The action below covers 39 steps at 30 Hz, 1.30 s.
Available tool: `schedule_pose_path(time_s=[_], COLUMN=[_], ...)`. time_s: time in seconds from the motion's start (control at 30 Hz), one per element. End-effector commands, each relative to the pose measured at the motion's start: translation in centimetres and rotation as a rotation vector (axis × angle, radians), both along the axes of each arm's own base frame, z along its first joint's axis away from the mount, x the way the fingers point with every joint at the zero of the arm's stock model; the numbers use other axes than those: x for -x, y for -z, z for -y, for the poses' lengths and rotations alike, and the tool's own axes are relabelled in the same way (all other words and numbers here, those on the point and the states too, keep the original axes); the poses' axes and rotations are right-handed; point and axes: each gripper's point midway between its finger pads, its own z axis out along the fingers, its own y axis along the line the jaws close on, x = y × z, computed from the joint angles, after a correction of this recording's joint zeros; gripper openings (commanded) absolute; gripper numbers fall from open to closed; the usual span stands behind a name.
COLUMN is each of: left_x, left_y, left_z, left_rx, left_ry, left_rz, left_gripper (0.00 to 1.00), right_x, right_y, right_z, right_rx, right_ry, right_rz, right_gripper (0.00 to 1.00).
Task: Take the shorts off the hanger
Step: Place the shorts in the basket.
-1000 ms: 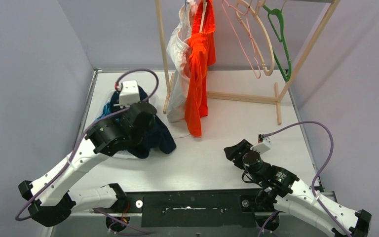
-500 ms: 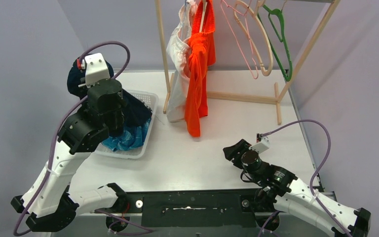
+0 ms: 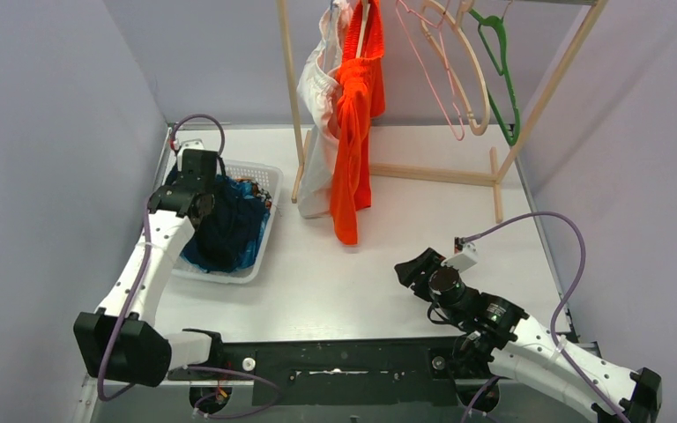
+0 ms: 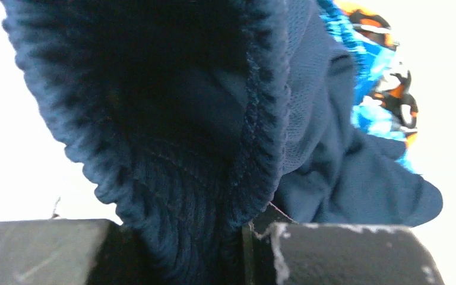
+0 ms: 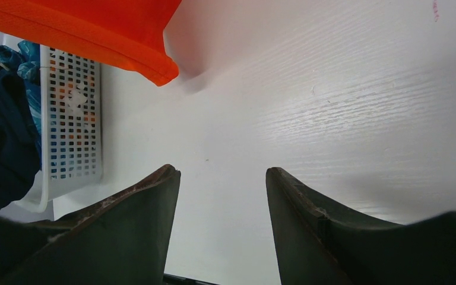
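The bright orange shorts and the white shorts hang side by side at the left end of the wooden rack. The dark navy shorts lie in the white basket on the teal-blue pair, with a bit of the camouflage pair showing. My left gripper is low over the basket, shut on the navy waistband, which sits between its jaws. My right gripper is open and empty above the table. The orange hem is ahead of it.
Empty pink, wooden and green hangers hang on the rack's right half. The rack's base rail lies across the back of the table. Walls stand close on the left and right. The basket also shows in the right wrist view.
My left arm has swung back and left with the navy shorts, from over the table to down into the basket. The right arm has barely moved.
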Motion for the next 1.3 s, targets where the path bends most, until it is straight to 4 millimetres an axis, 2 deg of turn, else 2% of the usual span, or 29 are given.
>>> schedule_pose_path(time_s=[0.0, 0.1, 0.17, 0.33, 0.4, 0.47, 0.5, 0.53, 0.57, 0.67, 0.8, 0.93, 1.03, 1.13, 1.27], left_x=[-4.5, -5.2, -4.6, -0.2, 1.9, 2.4, 2.4, 2.3, 2.2, 1.5, 0.3, 0.1, -0.1, -0.1, -1.9], left_y=[-1.5, 1.2, 3.7, 11.7, 14.5, 15.1, 15.1, 14.8, 14.3, 11.8, 6.6, 1.2, -1.7, -4.1, -6.0], left_z=[5.1, 5.1, 4.6, 4.3, 3.4, 3.4, 3.2, 2.9, 2.6, 1.5, 0.2, -0.6, 0.3, 0.3, 0.3], left_rx=[0.264, 0.311, 0.317, 0.461, 0.531, 0.593, 0.595, 0.588, 0.582, 0.553, 0.492, 0.448, 0.465, 0.456, 0.432], left_ry=[0.165, 0.143, 0.084, -0.093, -0.169, -0.165, -0.162, -0.161, -0.164, -0.181, -0.174, -0.157, -0.07, -0.045, 0.003], left_rz=[0.122, 0.064, 0.003, -0.096, -0.131, -0.131, -0.128, -0.122, -0.118, -0.098, -0.001, 0.126, 0.205, 0.265, 0.316], left_gripper=[0.0, 0.0, 0.0, 0.0, 0.01, 0.09, 0.19, 0.27, 0.31, 0.49, 0.63, 0.77, 0.79, 0.8, 0.8], right_x=[-0.5, -0.5, -0.5, -0.3, -0.2, -0.1, -0.1, -0.1, 0.0, 0.0, 0.1, 0.1, 0.0, -0.1, -0.2], right_y=[-1.4, -1.4, -1.4, -1.2, -1.1, -1.1, -1.1, -1.0, -1.0, -1.0, -1.2, -1.1, -1.1, -1.1, -1.5], right_z=[-0.4, -0.4, -0.3, -0.1, 0.1, 0.3, 0.4, 0.5, 0.6, 0.9, 1.2, 1.4, 1.4, 1.4, 1.2], right_rx=[-0.028, -0.034, -0.039, -0.045, -0.046, -0.052, -0.053, -0.053, -0.05, -0.048, -0.052, -0.054, -0.05, -0.04, -0.026], right_ry=[0.005, 0.007, 0.01, 0.011, 0.021, 0.026, 0.029, 0.03, 0.031, 0.043, 0.057, 0.062, 0.065, 0.06, 0.052], right_rz=[0.037, 0.04, 0.038, 0.04, 0.035, 0.033, 0.034, 0.034, 0.035, 0.036, 0.038, 0.037, 0.039, 0.046, 0.053], right_gripper=[0.56, 0.56, 0.56, 0.57, 0.57, 0.57, 0.57, 0.57, 0.57, 0.57, 0.57, 0.57, 0.56, 0.56, 0.56])
